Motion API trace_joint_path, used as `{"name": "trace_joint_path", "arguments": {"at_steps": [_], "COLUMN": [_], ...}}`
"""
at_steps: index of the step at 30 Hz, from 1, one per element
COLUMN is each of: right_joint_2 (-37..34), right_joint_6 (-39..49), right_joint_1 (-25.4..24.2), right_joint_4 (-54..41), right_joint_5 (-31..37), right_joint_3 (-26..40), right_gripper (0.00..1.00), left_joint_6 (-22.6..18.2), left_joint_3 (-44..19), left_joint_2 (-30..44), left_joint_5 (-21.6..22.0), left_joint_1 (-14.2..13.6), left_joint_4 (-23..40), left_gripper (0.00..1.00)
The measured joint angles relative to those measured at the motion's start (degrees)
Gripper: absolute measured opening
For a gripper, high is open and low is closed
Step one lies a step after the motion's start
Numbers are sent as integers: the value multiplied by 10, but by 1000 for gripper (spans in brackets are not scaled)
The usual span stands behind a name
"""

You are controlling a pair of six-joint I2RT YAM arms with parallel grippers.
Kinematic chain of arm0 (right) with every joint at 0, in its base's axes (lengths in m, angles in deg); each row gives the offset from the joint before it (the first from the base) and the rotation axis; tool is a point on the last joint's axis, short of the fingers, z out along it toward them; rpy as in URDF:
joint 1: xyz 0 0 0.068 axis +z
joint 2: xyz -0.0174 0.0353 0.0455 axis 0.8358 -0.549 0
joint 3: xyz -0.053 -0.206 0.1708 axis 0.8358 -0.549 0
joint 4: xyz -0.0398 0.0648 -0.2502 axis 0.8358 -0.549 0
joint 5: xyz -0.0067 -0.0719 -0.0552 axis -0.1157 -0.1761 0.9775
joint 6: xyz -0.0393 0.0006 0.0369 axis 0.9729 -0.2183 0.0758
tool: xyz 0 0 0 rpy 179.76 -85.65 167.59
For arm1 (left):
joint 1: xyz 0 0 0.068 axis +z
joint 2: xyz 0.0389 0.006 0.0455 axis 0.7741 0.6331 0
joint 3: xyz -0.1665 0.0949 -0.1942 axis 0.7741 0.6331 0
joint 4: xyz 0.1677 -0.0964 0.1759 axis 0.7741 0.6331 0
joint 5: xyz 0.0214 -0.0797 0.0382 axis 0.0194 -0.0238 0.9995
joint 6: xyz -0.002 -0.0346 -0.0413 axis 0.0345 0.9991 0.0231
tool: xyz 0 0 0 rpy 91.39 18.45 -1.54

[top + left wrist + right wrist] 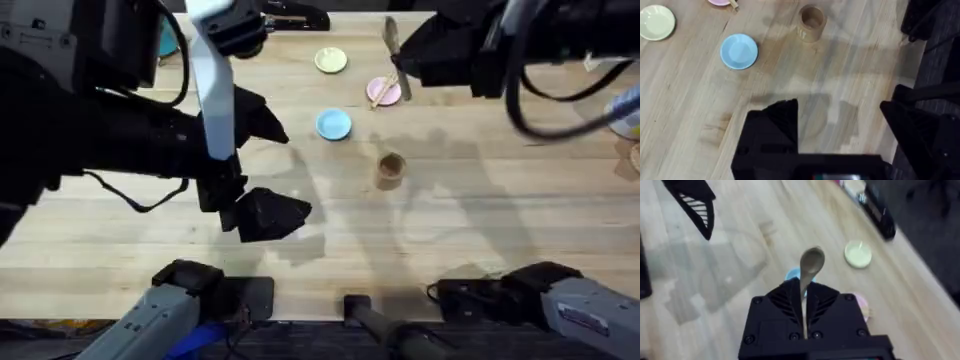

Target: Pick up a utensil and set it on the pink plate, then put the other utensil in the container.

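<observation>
Chopsticks (382, 92) already lay on the pink plate (386, 94), far side of the counter (480, 210), so the step in hand was spoon to container.

Right end effector (803, 294) was raised over the far part of the counter by the pink plate, fingers pinched narrow on the spoon (810, 266) handle, bowl end sticking out past the tips. In the overhead view the spoon (392, 40) showed just left of the dark right arm.

Container (390, 169) stood upright near mid-counter, nearer than the blue plate (333, 124) and to its right, well apart from the spoon. The yellow plate (331, 61) was farthest back.

My read on doing it well:
- bring the spoon nearer, over the cup's mouth, before lowering
- tilt it close to vertical so the bowl end enters the opening cleanly
- the cup looked light, so a rim hit could tip it
- open only once the leading end is inside

Left end effector (840, 117) hung over bare counter on the near left, fingers wide apart, holding nothing. Best kept there, out of the right arm's path.
</observation>
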Motion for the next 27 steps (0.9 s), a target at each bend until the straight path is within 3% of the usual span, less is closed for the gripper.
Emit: {"name": "trace_joint_path", "arguments": {"at_steps": [9,20,27], "right_joint_2": [79,102,102], "right_joint_6": [43,73,81], "right_joint_1": [-44,-93,-124], "right_joint_4": [206,250,358], "right_joint_5": [-123,-256,-309], "right_joint_3": [-186,-280,-354], "right_gripper": [34,34,35], "left_joint_6": [0,0,0], "left_joint_3": [0,0,0], "left_joint_2": [0,0,0], "left_joint_5": [0,0,0], "left_joint_1": [0,0,0], "left_joint_4": [0,0,0], "left_gripper": [995,995,995]}}
